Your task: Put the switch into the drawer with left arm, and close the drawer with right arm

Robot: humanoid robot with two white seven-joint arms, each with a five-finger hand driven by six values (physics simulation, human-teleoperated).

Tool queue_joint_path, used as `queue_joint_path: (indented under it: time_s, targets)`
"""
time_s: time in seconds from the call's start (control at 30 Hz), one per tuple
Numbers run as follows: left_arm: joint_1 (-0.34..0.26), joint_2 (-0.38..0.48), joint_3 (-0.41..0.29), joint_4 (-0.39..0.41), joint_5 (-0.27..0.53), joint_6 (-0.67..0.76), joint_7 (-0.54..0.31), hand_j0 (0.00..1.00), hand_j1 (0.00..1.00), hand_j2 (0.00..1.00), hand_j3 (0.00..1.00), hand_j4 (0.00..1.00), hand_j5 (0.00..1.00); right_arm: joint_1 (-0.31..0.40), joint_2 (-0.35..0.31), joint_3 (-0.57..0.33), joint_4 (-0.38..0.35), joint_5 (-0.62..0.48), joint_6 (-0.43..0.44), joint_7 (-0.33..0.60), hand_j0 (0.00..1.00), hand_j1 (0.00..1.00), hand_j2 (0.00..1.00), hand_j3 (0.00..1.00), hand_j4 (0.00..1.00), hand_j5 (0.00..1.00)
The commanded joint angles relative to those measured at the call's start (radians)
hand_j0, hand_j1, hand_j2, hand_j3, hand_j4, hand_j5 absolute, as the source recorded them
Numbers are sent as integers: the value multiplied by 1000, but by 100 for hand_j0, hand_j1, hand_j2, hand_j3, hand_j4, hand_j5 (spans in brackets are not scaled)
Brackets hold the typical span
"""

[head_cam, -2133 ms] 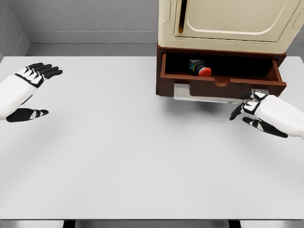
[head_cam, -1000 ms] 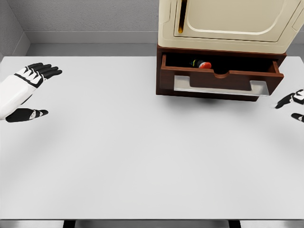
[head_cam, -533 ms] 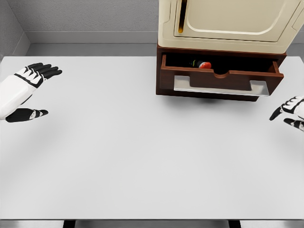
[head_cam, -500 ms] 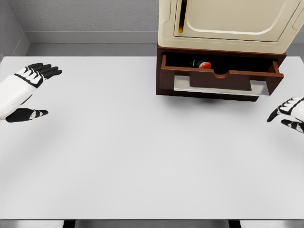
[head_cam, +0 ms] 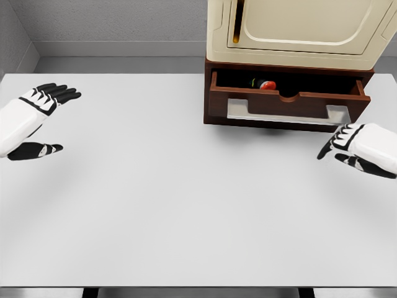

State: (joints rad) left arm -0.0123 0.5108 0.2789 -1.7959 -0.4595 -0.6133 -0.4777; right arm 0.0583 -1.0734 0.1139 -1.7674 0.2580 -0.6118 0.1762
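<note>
My right hand (head_cam: 350, 146) hangs open and empty just below the drawer's (head_cam: 286, 105) right front corner. The switch (head_cam: 264, 84) lies inside (drawer partly open). I should press flat and centred, pushing straight back; my left hand (head_cam: 34, 118) rests open far left.

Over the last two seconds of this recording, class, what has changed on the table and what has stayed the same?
The drawer has slid partway shut, so only the top of the switch shows inside. The right hand drew back toward the right edge, then came in again, and now hovers open just below the drawer front, holding nothing. The left hand stayed open at the left edge.
</note>
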Motion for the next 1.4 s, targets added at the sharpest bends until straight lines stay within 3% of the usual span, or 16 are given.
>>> queue_joint_path:
  time_s: [0.0,0.17,0.27,0.53,0.67,0.77,1.07,1.27,1.37]
  targets:
    - [0,2,0,1,7,2,1,100,100,100,100,100,100,-2,35,29,-1,-5,1,5,54,54,54,54,54,54]
    - [0,2,0,1,7,2,1,100,100,100,100,100,100,-3,40,41,-1,12,1,5,54,54,54,54,54,54]
    - [0,2,0,1,7,2,1,100,100,100,100,100,100,-46,86,55,-1,13,1,5,55,55,55,55,55,55]
    - [0,2,0,1,7,2,1,100,100,100,100,100,100,-84,96,95,0,15,1,3,56,56,56,56,56,56]
    - [0,2,2,1,7,2,1,100,100,100,100,100,100,-106,150,96,0,35,1,3,55,55,55,55,55,55]
    - [0,2,0,1,7,2,1,100,100,100,100,100,100,-118,153,95,2,47,1,2,55,55,55,55,55,55]
    - [0,2,0,1,7,2,1,100,100,100,100,100,100,-149,153,95,45,63,1,3,59,59,59,59,59,59]
    - [0,0,0,0,7,2,1,100,100,100,100,100,100,-164,185,95,52,89,1,5,59,59,59,59,59,59]
    - [0,2,0,0,9,2,1,100,100,100,100,100,100,-202,211,95,100,110,1,5,62,62,62,62,62,62]
